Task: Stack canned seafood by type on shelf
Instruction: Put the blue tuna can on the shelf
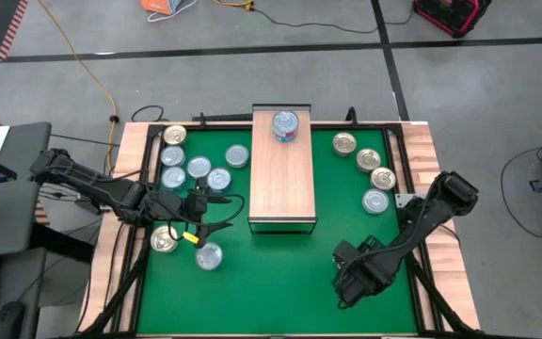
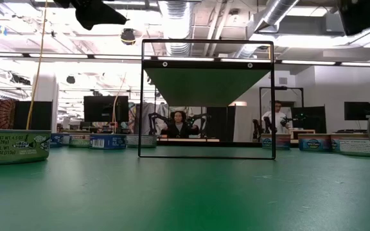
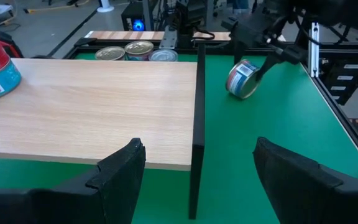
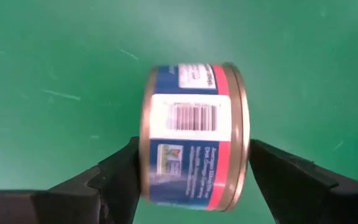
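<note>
Grey floor, yellow cable, ceiling ducts

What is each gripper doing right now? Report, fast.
Left gripper: fingers open, empty, beside the shelf.
Right gripper: fingers around a blue-and-red can on its edge; grip cannot be told.

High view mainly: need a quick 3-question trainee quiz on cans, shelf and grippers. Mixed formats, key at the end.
1. True or false: the shelf carries three cans on its top.
2. Which arm has a can between its fingers? A left, B right, C neither.
3. How many loose cans lie on the green mat to the right of the shelf?

Key
1. False: only one shelf can, at the far end.
2. B: the right gripper grips the held can on its edge. The left gripper is open and empty beside the shelf.
3. Four: the right-side cans.
</note>
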You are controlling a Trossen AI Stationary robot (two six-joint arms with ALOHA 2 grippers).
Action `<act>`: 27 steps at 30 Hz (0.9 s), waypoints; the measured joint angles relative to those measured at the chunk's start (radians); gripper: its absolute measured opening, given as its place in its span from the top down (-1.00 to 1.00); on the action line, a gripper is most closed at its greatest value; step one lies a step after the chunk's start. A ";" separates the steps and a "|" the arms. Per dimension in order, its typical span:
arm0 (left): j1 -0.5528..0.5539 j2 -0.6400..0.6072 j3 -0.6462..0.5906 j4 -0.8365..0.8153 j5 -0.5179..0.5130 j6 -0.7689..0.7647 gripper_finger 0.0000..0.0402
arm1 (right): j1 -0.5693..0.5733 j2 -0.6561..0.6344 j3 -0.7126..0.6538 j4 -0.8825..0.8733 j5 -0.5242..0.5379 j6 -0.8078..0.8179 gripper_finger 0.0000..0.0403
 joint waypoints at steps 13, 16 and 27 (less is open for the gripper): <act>0.000 0.000 0.000 0.001 0.000 0.000 -0.43 | 0.000 0.000 -0.025 0.009 -0.015 -0.236 -0.06; 0.000 0.000 0.000 0.004 -0.008 0.000 -0.43 | 0.000 0.000 -0.012 -0.058 0.012 -0.289 -0.06; 0.000 0.000 0.000 0.032 -0.150 -0.036 -0.43 | -0.065 -0.032 0.163 -0.400 0.515 -0.451 -0.13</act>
